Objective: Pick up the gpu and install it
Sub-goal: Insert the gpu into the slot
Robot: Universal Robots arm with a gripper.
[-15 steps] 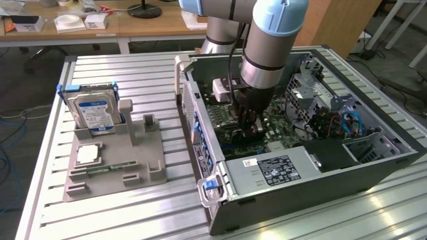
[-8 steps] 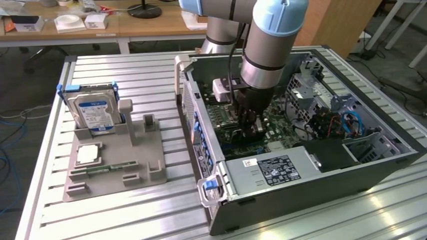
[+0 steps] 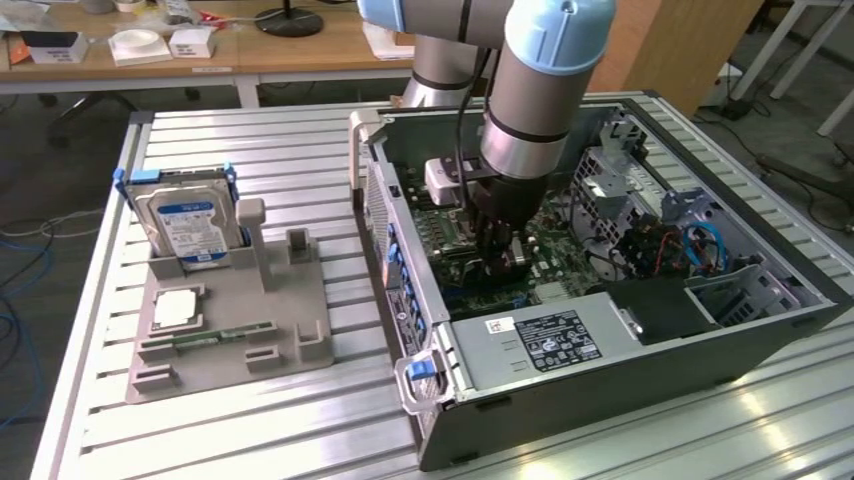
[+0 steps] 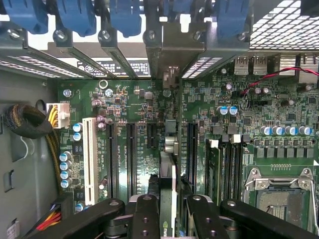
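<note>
Pincer (image 4: 167,209) pinching the gpu (image 4: 167,164) edge-on directly over the motherboard (image 4: 139,99) inside the open computer case (image 3: 601,360), at roughly three o'clock from the parts tray (image 3: 227,340), so pickup looks done and seating remains.

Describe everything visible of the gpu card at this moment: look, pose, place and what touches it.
The gpu, a thin green circuit card, shows edge-on in the wrist view, standing upright between the black gripper fingers, which clamp it from both sides. A silver metal end bracket continues its line toward the case's rear slot openings. It sits over a black expansion slot on the green motherboard; whether it is fully seated cannot be told. In the exterior view the gripper reaches down inside the open computer case.
</note>
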